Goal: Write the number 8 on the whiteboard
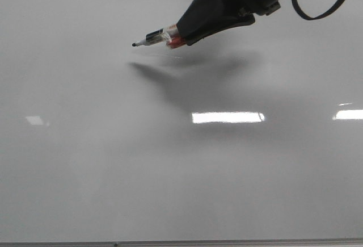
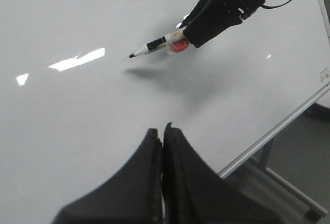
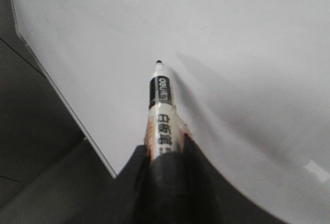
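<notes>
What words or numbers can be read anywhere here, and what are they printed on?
"deli": white letters on the black band of the marker.
Black Chinese characters lower on the marker barrel: too blurred to read.
Small label at the whiteboard edge in the left wrist view: too small to read.
Nothing is written on the whiteboard.

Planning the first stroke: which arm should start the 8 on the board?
Right. Its tool is shut on the marker, tip hovering over the bare whiteboard. The left tool is shut and empty.
</notes>
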Available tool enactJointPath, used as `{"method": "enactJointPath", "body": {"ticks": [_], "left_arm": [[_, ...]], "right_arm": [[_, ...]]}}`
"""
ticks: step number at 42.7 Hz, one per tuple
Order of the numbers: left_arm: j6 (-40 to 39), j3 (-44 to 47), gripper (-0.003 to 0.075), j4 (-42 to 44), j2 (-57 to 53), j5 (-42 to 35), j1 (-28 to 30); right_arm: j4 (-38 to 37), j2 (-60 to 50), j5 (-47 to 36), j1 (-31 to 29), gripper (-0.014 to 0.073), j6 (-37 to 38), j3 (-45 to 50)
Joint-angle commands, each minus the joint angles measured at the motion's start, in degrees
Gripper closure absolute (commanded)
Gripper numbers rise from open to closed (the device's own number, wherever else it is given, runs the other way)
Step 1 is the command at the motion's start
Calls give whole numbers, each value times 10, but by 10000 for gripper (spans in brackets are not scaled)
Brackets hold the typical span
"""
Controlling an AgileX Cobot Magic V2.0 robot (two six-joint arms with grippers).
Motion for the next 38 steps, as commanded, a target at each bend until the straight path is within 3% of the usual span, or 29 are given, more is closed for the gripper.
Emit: {"method": "enactJointPath", "body": {"ticks": [1, 19, 29, 38], "left_arm": [[-4, -15, 741, -16, 3, -40, 2], [-4, -15, 741, -16, 3, -40, 2], [-4, -15, 741, -16, 3, -40, 2], [-4, -15, 741, -16, 3, -40, 2]], "right_arm": [[34, -2, -15, 0, 652, -8, -32], [-10, 39, -30, 15, 652, 10, -34], [-36, 1, -30, -37, 652, 18, 28], [-37, 16, -32, -20, 652, 18, 71]]}}
